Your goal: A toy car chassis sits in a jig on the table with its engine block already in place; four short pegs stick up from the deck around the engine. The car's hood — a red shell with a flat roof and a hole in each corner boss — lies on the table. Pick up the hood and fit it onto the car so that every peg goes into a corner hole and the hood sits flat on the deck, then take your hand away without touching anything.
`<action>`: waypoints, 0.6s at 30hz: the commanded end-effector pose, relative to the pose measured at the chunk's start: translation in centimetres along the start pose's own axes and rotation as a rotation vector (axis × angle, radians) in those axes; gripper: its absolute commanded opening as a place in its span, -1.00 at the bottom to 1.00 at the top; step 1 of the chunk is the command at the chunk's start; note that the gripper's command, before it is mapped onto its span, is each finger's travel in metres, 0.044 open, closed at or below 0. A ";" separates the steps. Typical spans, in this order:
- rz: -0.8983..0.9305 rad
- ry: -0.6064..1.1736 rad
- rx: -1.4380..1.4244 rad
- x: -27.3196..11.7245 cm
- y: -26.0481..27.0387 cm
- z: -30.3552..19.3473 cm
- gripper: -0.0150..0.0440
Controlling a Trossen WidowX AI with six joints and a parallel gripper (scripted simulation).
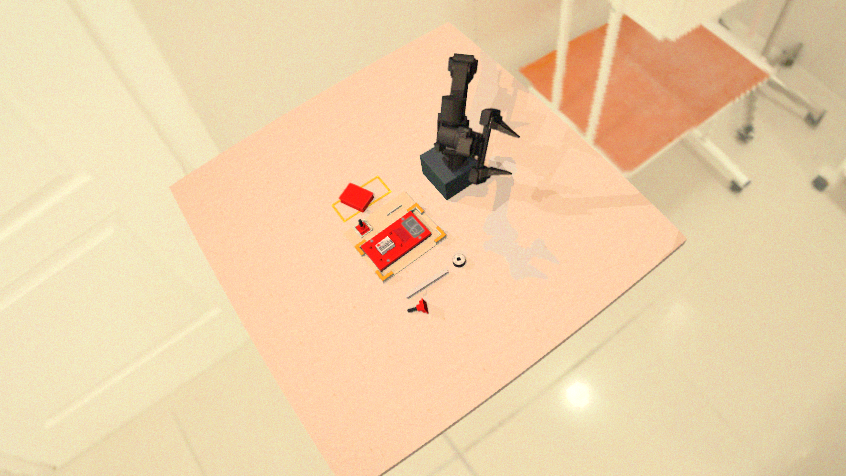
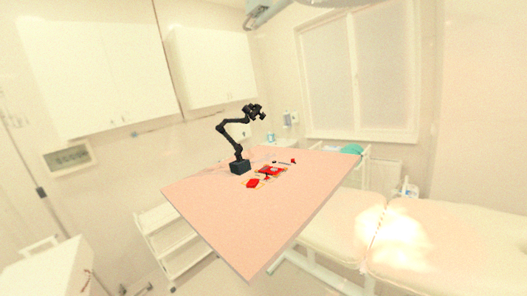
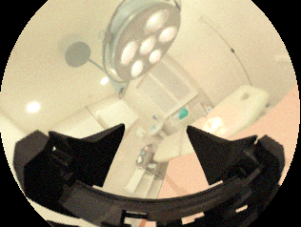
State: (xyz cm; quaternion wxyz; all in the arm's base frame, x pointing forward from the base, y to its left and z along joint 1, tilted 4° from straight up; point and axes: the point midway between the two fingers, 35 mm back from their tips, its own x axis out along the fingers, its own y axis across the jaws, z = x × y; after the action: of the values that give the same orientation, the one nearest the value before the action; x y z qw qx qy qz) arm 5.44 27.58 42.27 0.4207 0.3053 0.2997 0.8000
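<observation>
Hood work has not begun at the gripper [image 1: 499,150]: its fingers stand spread wide with nothing between them, raised high above the arm's base [image 1: 444,171] and aimed out at the room. The hood [image 1: 356,197] lies flat on the table [image 1: 532,284] inside a yellow outline, just beside the jig [image 1: 440,235] that holds the chassis [image 1: 395,238]. To do this well, I judge the arm should swing down, square its open jaws across the shell's flat roof, and descend vertically before closing.

Red hood [image 1: 356,196] inside a yellow outline [image 1: 360,197]; red car [image 1: 395,238]; pink table [image 1: 331,331]; black arm [image 1: 456,112].
</observation>
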 end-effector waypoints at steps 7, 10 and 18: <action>-0.155 -0.145 0.077 -1.7 -5.0 3.7 1.00; -0.243 -0.224 0.117 -3.1 -7.7 5.6 1.00; -0.486 -0.432 0.234 -8.8 -14.9 9.2 1.00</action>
State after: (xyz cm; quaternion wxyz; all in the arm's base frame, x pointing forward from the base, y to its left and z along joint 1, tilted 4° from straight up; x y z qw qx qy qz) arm 21.10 29.49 36.27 0.5894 0.4205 0.3535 0.5923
